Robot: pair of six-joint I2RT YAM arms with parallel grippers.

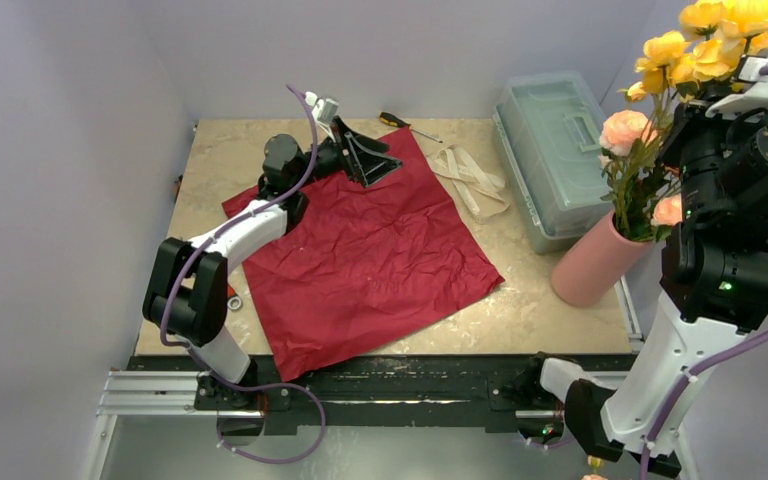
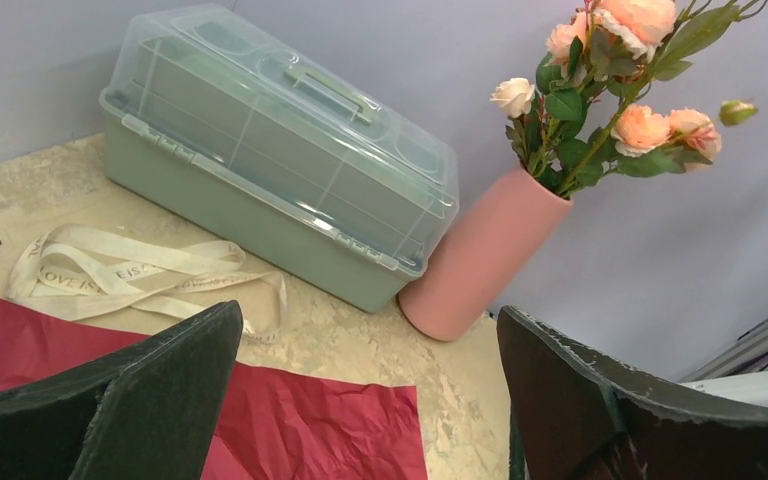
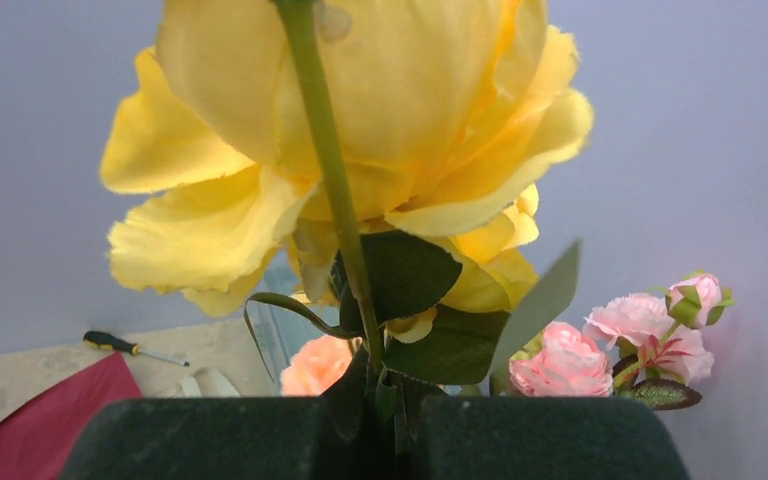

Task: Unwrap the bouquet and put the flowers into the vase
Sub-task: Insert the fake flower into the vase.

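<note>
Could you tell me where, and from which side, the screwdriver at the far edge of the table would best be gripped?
Probably by its thicker handle, coming straight down from above with the jaws set across it. The screwdriver lies flat on the table, and its thin shaft offers little to hold. The left gripper, wide open, is close by.

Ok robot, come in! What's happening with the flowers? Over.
Left jaws open, empty, over red paper. Right jaws shut on yellow flower stem, near vase. Pink flowers already in vase. Box beside vase, path looks clear.
</note>
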